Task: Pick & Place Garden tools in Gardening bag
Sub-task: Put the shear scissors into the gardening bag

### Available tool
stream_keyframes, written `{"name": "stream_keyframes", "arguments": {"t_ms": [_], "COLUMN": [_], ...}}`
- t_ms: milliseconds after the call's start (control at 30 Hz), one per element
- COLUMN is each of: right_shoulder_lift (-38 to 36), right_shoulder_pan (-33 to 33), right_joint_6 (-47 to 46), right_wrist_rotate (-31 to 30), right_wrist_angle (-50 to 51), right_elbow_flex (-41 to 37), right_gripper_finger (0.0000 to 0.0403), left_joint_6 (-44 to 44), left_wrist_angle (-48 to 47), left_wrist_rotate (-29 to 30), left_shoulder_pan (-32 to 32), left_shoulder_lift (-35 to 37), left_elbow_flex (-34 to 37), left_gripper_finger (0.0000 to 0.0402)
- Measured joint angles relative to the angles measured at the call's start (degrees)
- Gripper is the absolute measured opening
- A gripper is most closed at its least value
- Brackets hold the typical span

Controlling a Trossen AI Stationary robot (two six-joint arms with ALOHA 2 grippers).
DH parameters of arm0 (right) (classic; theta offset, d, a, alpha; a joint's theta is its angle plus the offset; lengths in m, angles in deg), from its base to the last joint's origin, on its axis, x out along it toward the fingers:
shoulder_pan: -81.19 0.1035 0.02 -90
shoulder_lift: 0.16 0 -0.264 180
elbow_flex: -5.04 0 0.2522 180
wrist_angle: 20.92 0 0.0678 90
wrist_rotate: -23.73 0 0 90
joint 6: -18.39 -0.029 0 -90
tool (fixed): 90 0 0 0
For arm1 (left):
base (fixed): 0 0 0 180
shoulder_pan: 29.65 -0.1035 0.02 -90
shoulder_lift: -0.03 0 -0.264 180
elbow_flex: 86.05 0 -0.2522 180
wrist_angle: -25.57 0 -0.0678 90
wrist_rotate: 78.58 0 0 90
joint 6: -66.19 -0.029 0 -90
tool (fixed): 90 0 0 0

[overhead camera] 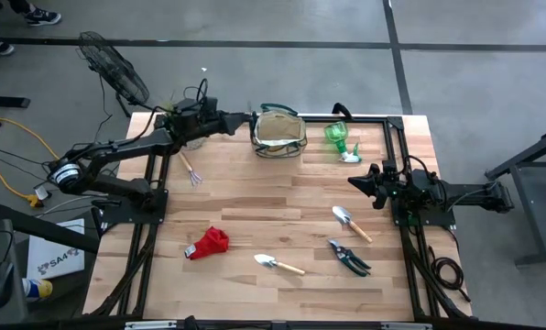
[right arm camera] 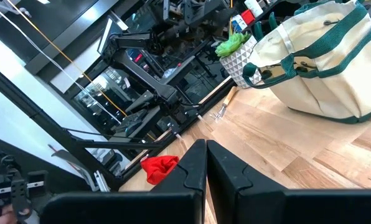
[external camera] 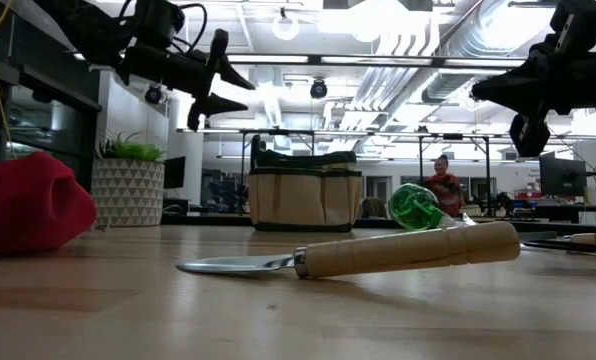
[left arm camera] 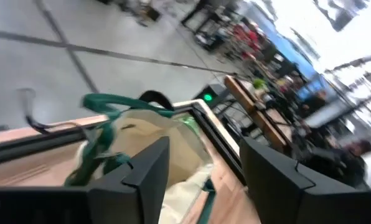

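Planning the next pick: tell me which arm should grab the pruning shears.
Right. The right gripper, shut, waits at the table's right side, with the pruning shears lying nearby on that side. The left gripper, open, is at the gardening bag, far across the table.

Pale planked wood tabletop (overhead camera: 255, 197), matt. Beige woven-fabric boxy bag (overhead camera: 278, 134), dark green cloth trim. Near trowel (external camera: 353, 256): smooth light wood handle, dull silver metal blade. Crumpled red cloth (overhead camera: 209, 244). Translucent green plastic piece (external camera: 415, 207) (glossy). My black fingers (left arm camera: 149, 177): matt plastic.
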Motion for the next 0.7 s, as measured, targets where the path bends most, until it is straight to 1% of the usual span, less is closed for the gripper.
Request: {"name": "stream_keyframes", "arguments": {"t_ms": [167, 467, 567, 700], "right_shoulder_lift": [-0.02, 0.0, 0.0, -0.01], "right_shoulder_pan": [0.02, 0.02, 0.0, 0.0], "right_joint_6": [-0.01, 0.0, 0.01, -0.01], "right_wrist_rotate": [-0.01, -0.01, 0.01, 0.0], "right_wrist_angle": [0.0, 0.0, 0.0, 0.0], "right_elbow_flex": [0.01, 0.0, -0.01, -0.01], "right_gripper_finger": [0.0003, 0.0003, 0.0003, 0.0003], "left_joint_6": [-6.06, -21.91, -24.09, -24.45], "left_wrist_angle": [1.13, 1.35, 2.51, 3.85], "left_wrist_rotate": [-8.25, -25.53, -27.63, -26.79], "left_shoulder_pan": [-0.26, -0.21, -0.19, -0.19], "left_shoulder_lift": [0.0, 0.08, 1.44, 5.29], "left_elbow_flex": [-0.02, 0.46, 4.1, 11.02], "left_gripper_finger": [0.0193, 0.0193, 0.0193, 0.0193]}}
